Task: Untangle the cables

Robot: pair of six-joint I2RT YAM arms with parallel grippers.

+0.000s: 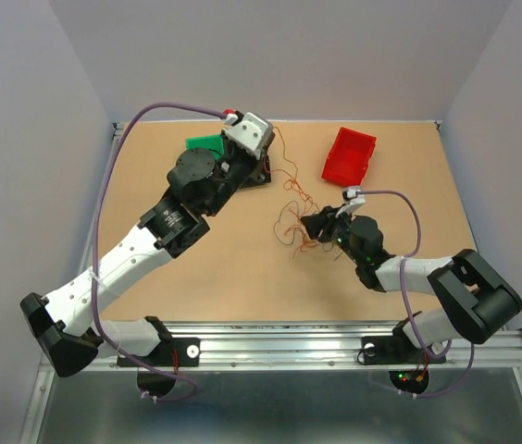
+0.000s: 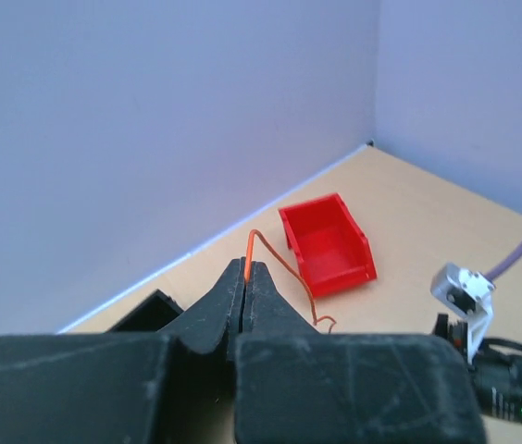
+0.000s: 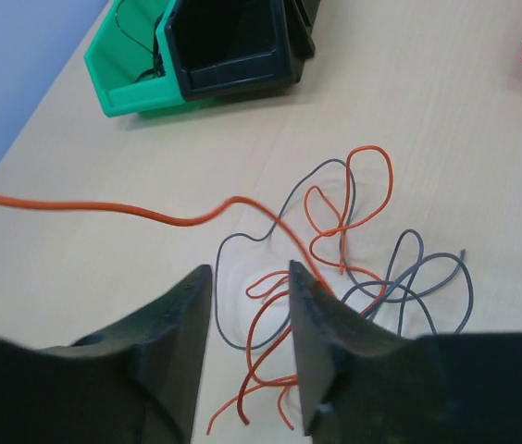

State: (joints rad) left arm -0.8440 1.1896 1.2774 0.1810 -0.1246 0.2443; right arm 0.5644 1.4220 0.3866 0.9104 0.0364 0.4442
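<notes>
The cables (image 1: 295, 220) lie as a small tangle of thin orange and grey curly wires mid-table; in the right wrist view they (image 3: 354, 250) lie just ahead of the fingers. My left gripper (image 2: 245, 270) is shut on one orange wire (image 2: 279, 264), raised near the far-left bins; in the top view it (image 1: 263, 148) sits there. That wire runs down to the tangle. My right gripper (image 3: 250, 277) is open, low over the tangle, with wire loops lying between and beside its fingers; in the top view it (image 1: 315, 225) sits at the tangle's right edge.
A red bin (image 1: 349, 154) stands at the back right of centre. A green bin (image 1: 207, 144) and a black bin (image 1: 254, 172) stand at the back left under the left wrist; the green one holds a dark wire (image 3: 141, 46). Walls enclose the table.
</notes>
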